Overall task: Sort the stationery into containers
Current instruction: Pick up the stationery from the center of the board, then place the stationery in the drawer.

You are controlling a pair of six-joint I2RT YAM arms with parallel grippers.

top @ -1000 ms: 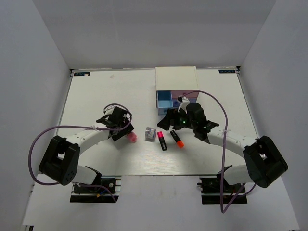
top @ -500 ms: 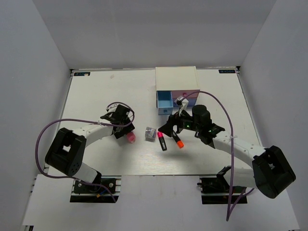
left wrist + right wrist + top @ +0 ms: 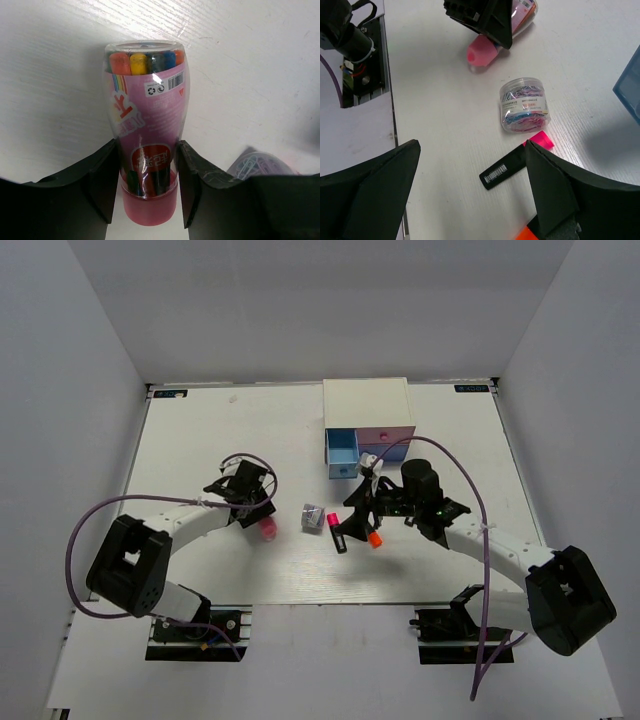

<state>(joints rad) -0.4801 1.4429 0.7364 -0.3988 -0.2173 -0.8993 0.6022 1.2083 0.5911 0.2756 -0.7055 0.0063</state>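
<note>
On the table (image 3: 200,440) before the white cabinet (image 3: 366,400) we judge the sorting barely begun: four items lie out, and we cannot tell whether the pulled-out light blue drawer (image 3: 340,450) holds anything. The pink drawer (image 3: 395,436) beside it sits flush and shut. Our left gripper (image 3: 148,145) is closed on the pink bottle (image 3: 148,130), its dark fingers pressed against both flanks. The bottle lies on its side, glossy clear plastic with a waisted shape, a printed label and coloured sticks inside. Just beside it rests a squat clear jar (image 3: 525,105) of pastel paper clips. Our right gripper (image 3: 352,525) hangs empty, jaws spread wide, above the pink-capped highlighter (image 3: 517,162) and the orange-capped highlighter (image 3: 372,535), both short, matt black and lying flat. We see no green-capped one
</note>
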